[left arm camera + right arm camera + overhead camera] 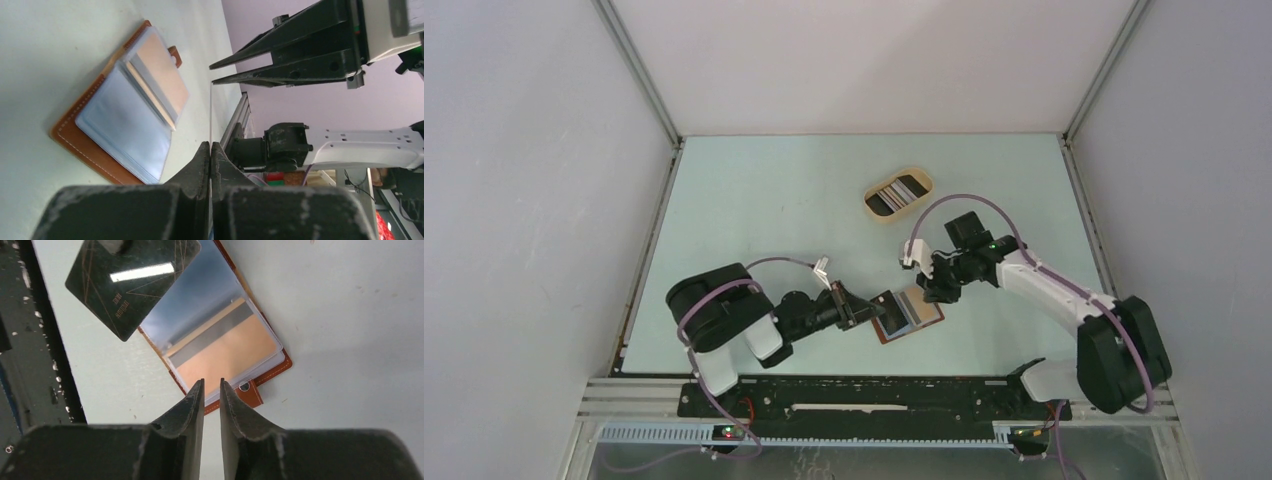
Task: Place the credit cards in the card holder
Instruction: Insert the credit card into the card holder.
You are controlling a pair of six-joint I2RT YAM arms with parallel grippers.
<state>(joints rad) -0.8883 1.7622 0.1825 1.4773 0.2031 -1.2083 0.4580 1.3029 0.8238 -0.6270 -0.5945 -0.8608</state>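
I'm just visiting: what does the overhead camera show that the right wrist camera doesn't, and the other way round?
Only overhead: the beige oval tray holding more cards, farther back, and the whole left arm and right arm. Only right wrist: gold lines on the black card, the card holder's clear sleeves and snap tab, seen past the right gripper's slightly parted, empty jaws. Both: the open card holder and the black card in the left gripper's grip.
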